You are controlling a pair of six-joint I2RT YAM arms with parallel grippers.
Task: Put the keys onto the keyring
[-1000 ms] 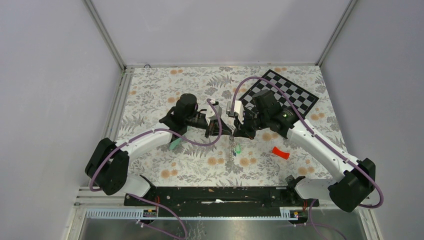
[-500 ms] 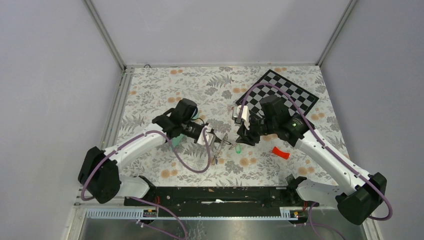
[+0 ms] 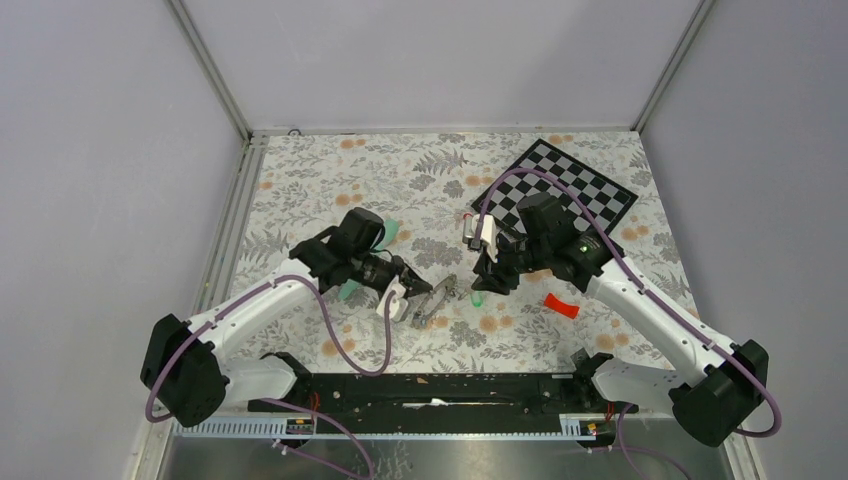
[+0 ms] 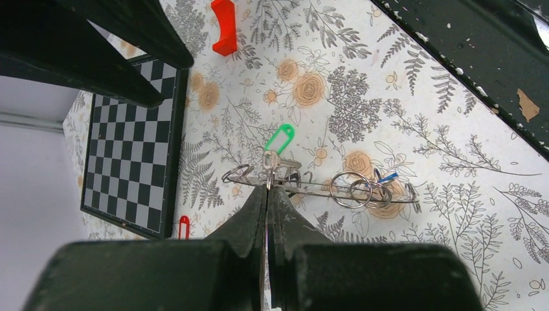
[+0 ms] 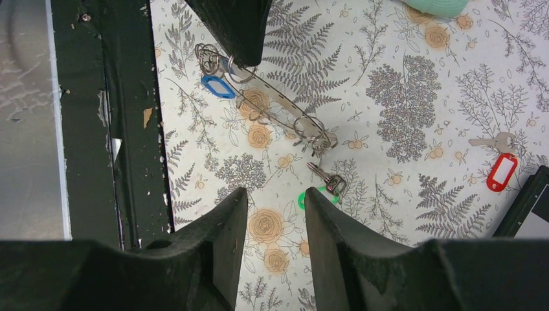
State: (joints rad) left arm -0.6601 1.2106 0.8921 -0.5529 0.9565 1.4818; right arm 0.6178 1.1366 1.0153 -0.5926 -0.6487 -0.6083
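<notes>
Pinching keyring (image 4: 317, 189) — left pincer (image 4: 267, 189); closed

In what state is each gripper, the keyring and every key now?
left gripper: shut on the keyring.
right gripper: open, empty.
keyring: held by the left gripper.
blue key: on the keyring.
green key: loose on the table, apart from the keyring.
red key: loose, apart from the keyring.

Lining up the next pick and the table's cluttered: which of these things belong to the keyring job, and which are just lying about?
Job: keyring, clamped in the left gripper; green-tag key; blue-tag key; red-tag key; open right gripper.
Lying about: curved red piece; checkerboard; mint-green tube.
</notes>
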